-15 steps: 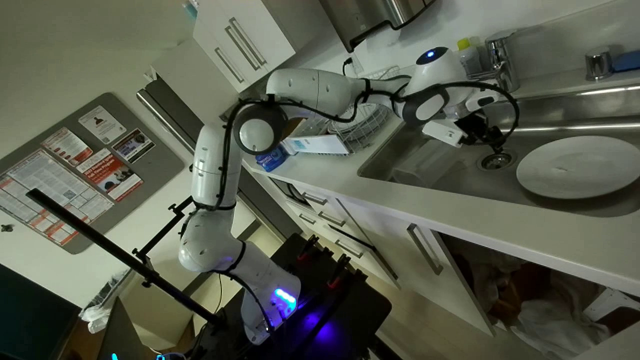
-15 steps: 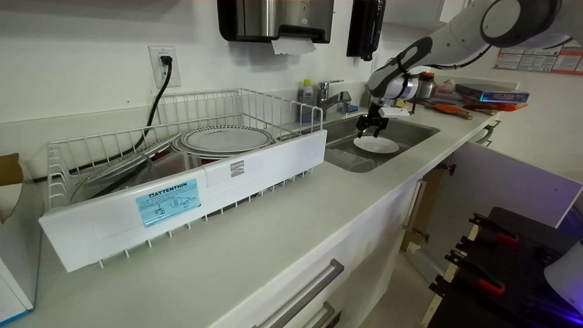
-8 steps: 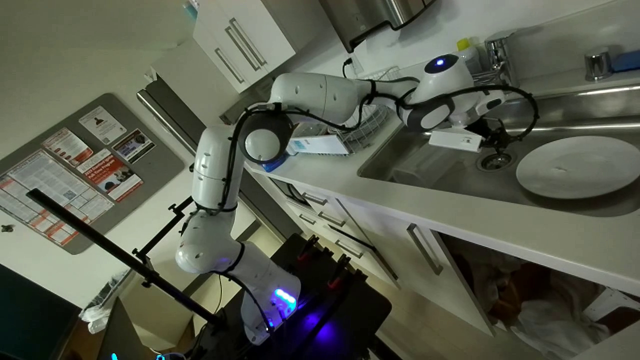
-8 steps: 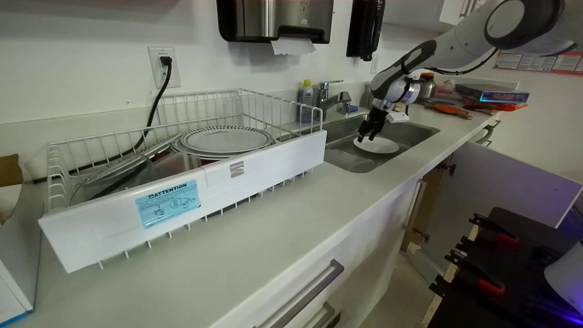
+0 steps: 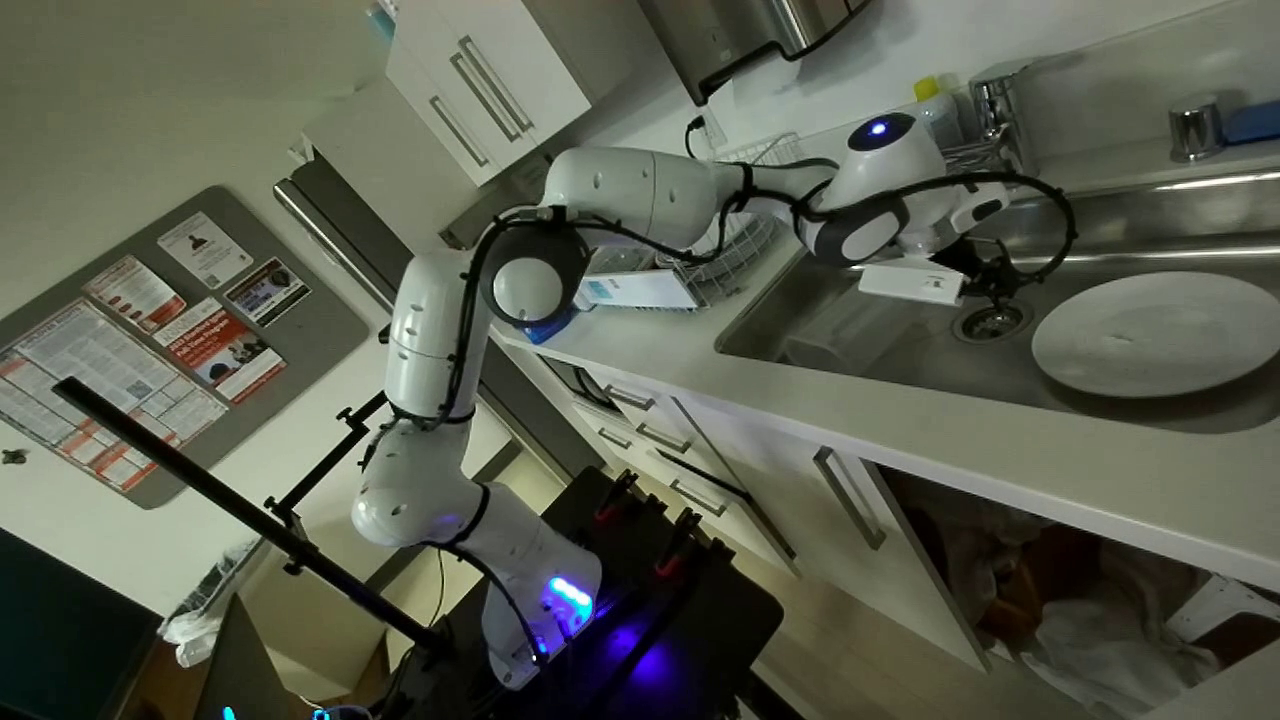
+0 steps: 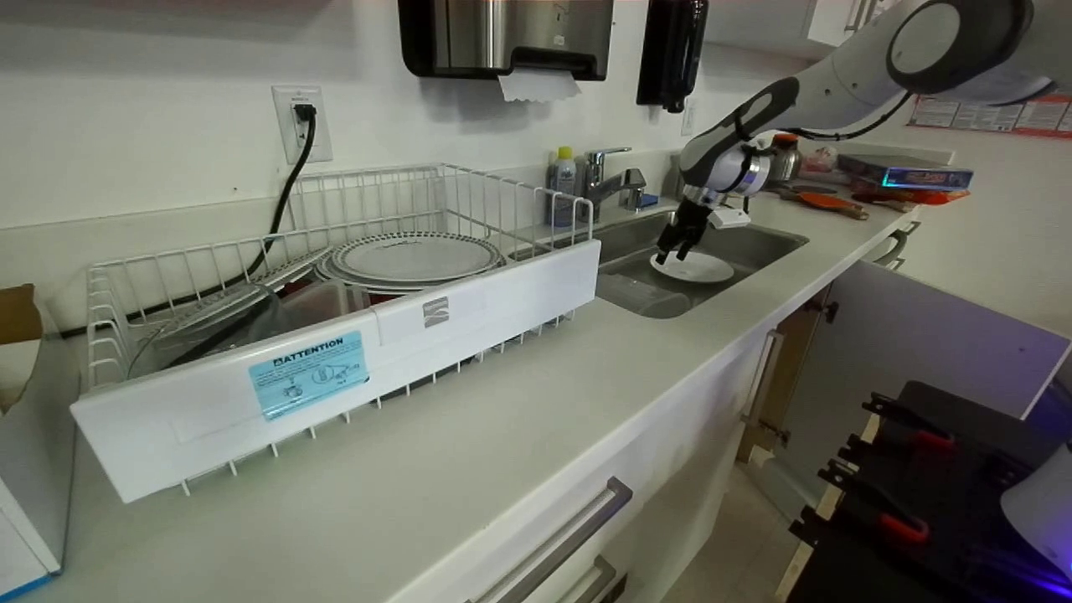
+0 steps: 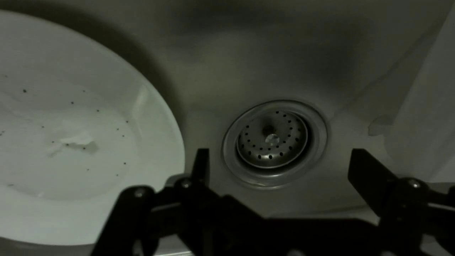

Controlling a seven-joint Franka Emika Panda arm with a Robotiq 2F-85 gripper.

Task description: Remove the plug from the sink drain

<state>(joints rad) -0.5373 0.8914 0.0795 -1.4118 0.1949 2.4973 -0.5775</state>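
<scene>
A round perforated metal plug with a small centre knob sits inside the drain ring in the wrist view. The plug also shows small in an exterior view. The steel sink surrounds it; the sink is in both exterior views. My gripper is open and empty, its fingers apart on either side of the drain in the wrist view. In both exterior views the gripper points down above the sink floor. Its height over the plug is hard to tell.
A large white plate lies in the sink close beside the drain, near one finger. A pale translucent container lies on the drain's opposite side. The tap stands behind the sink. A dish rack stands on the worktop.
Over the first half second my gripper moved over the drain, lower and toward the plate, and the wrist turned. Since then the arm has barely moved.
</scene>
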